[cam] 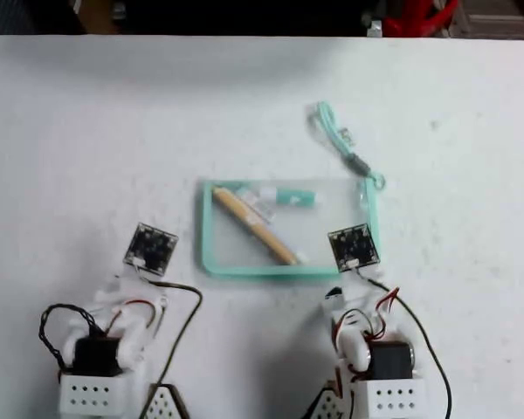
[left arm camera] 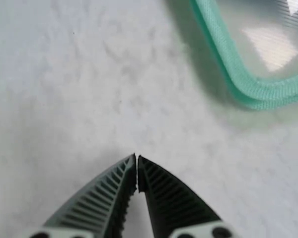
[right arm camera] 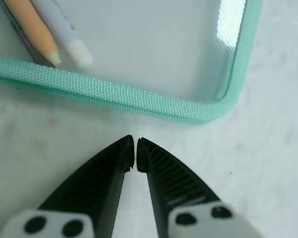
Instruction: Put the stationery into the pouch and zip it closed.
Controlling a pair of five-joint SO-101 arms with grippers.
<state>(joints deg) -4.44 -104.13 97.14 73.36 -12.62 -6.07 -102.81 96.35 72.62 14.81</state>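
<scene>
A clear pouch (cam: 244, 262) with a mint-green border lies flat mid-table, a mint strap (cam: 336, 131) trailing from its far right corner. Inside it I see an orange pencil (cam: 253, 225), a pale pen beside it and a teal-and-white item (cam: 288, 198). In the right wrist view the pencil tip (right arm camera: 37, 34) and pen tip (right arm camera: 77, 52) lie behind the pouch border (right arm camera: 119, 94). My right gripper (right arm camera: 135, 153) is shut just short of that near edge. My left gripper (left arm camera: 136, 171) is shut over bare table, off the pouch's near left corner (left arm camera: 248, 91).
Both arms reach in over the table from the near side with loose cables (cam: 183, 323). The white table (cam: 87, 140) stretches wide on the left and behind the pouch. Dark clutter lines the far edge (cam: 410, 17).
</scene>
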